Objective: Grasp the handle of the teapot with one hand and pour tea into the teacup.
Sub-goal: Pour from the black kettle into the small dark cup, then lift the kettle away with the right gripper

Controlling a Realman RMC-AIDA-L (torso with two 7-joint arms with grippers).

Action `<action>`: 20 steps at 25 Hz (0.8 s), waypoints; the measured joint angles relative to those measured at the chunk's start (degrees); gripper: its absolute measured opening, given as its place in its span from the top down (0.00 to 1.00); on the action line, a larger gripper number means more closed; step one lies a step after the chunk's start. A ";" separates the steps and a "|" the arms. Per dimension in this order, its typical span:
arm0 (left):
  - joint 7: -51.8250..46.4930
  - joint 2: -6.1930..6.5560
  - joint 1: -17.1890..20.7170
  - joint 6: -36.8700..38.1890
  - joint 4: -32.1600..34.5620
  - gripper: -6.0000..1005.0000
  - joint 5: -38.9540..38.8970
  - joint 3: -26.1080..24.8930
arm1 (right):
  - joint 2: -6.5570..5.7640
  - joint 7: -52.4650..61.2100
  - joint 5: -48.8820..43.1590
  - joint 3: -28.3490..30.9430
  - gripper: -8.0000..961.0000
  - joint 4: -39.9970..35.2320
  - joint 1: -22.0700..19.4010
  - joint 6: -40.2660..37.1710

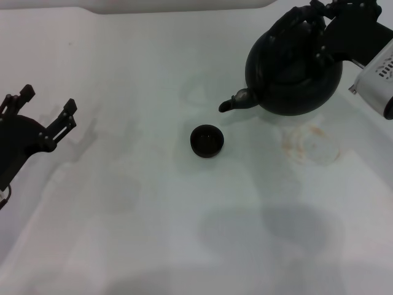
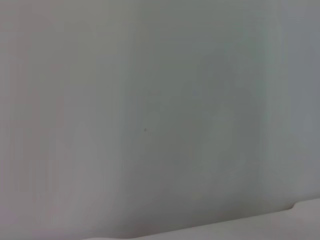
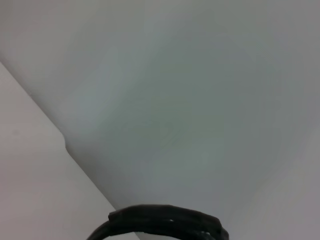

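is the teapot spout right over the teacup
No, the teapot spout ends up and to the right of the teacup, with bare table between.

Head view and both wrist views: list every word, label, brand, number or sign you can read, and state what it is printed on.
None can be read in any view.
The teapot, teacup and table carry no lettering.
The right gripper, at the handle, and the left gripper, at the table's left, show no markings.
The dark slots on the right arm's white housing are vents, not text.
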 joint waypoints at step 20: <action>-0.01 0.04 -0.69 0.63 0.00 0.13 -0.13 -0.82 | 0.06 -0.18 -2.93 -2.72 0.87 0.10 -0.18 -1.60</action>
